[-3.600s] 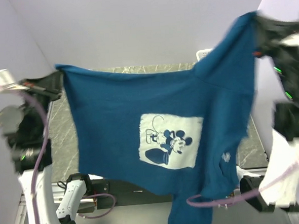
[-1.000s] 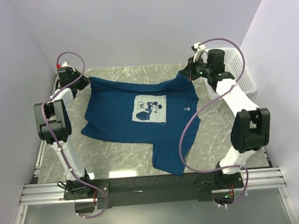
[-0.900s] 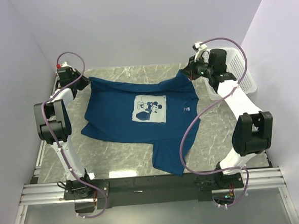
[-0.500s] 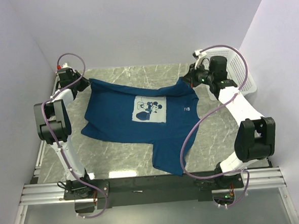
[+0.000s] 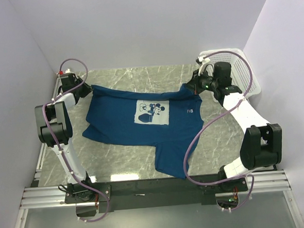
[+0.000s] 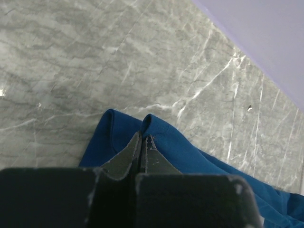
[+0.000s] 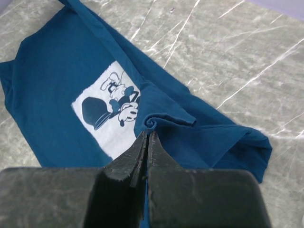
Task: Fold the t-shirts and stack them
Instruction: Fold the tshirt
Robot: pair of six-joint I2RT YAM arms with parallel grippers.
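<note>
Can see a white basket [image 5: 242, 67] at the table's [image 5: 220, 135] far right corner, near the right gripper [image 5: 194, 86]; cannot make out its inside from above. Find the t-shirt [image 5: 127, 123] outside it, spread flat on the marble, print [image 5: 153, 111] up. Get the grips only from the wrist views: left gripper [image 6: 142, 138] pinched tight on a doubled far-left edge of the t-shirt, right gripper clamped on a puckered fold beside the print. Catch the basket and whole t-shirt overhead alone.
</note>
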